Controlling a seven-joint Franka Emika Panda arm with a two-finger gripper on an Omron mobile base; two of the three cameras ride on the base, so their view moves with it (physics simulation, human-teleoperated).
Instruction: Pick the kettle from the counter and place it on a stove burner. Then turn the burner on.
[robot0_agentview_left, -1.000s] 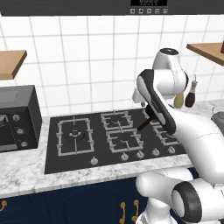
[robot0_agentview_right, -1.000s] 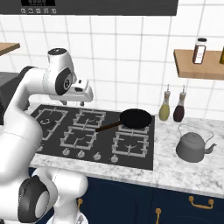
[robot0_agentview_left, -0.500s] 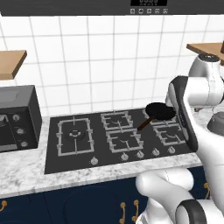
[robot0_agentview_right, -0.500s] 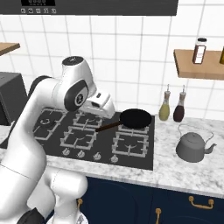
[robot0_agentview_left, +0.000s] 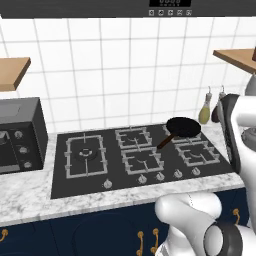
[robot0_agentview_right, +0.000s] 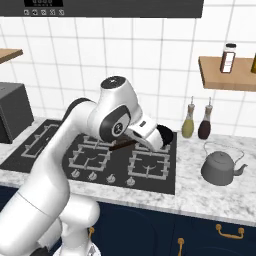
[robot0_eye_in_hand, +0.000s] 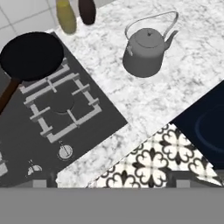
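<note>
We see the kettle (robot0_agentview_right: 221, 169) sitting on the counter (robot0_agentview_right: 200, 197), to the right of the stove and well apart from the arm. In the hand view the kettle (robot0_eye_in_hand: 146, 50) stands upright with its thin wire handle arched over the lid and its spout on one side. Nothing is touching it yet.

We cannot tell how far open the fingers are, because the hand view does not show them clearly. We think they hold nothing.

What could go wrong? The handle is thin and round, so we think the fingers could slip off it or close beside it. The kettle could then tip or swing. The frying pan (robot0_agentview_right: 163, 135) sits on a back burner, and its long handle sticks out over the stove. We think the arm could bump it on the way. The two bottles (robot0_agentview_right: 195, 121) stand near the wall just behind the kettle, and a wide swing could knock them over. The big burner (robot0_agentview_left: 85, 153) is far over on the left side, so the carry is long.

We cannot read any words. The small display above the stove is too blurry, and so is the jar label on the shelf.
</note>
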